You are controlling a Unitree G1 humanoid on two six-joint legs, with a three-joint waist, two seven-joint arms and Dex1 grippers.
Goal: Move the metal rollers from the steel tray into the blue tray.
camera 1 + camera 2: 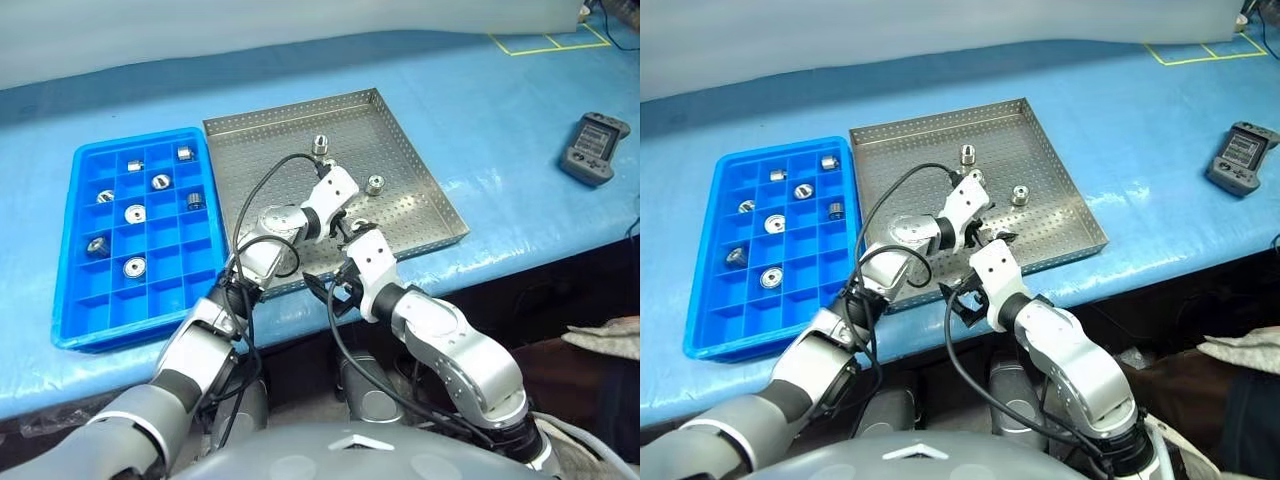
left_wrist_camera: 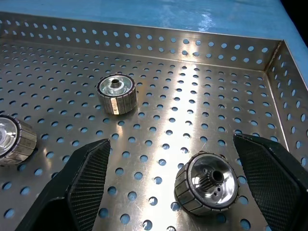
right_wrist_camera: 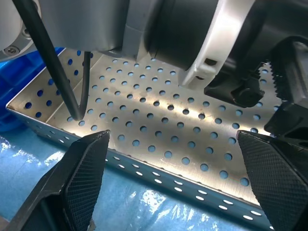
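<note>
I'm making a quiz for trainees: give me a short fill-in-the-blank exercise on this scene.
1. The blue tray holds ____ rollers.
2. The left gripper hovers over the ____ tray, jaws open.
3. The roller between its fingers lies on its ____.
4. The black handheld controller lies on the robot's ____ side of the table.

Missing words: eight; steel; side; right
</note>
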